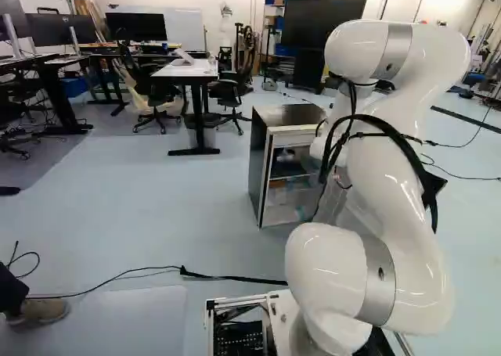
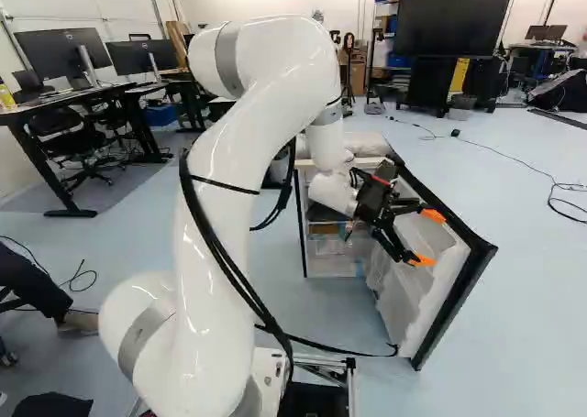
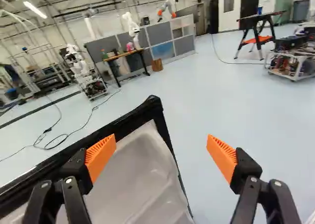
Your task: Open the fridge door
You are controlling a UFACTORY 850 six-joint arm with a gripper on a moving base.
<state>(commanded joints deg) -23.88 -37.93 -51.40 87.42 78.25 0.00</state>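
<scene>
Pale floor (image 1: 156, 199) round the fridge (image 1: 257, 168); door (image 2: 415, 293) ajar. Claw (image 3: 161, 142) spread at its inner side. Push slowly near the free edge (image 2: 457, 307), following its arc.

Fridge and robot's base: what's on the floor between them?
A black cable lies on the floor between the fridge and the base. Both base views show it.
</scene>
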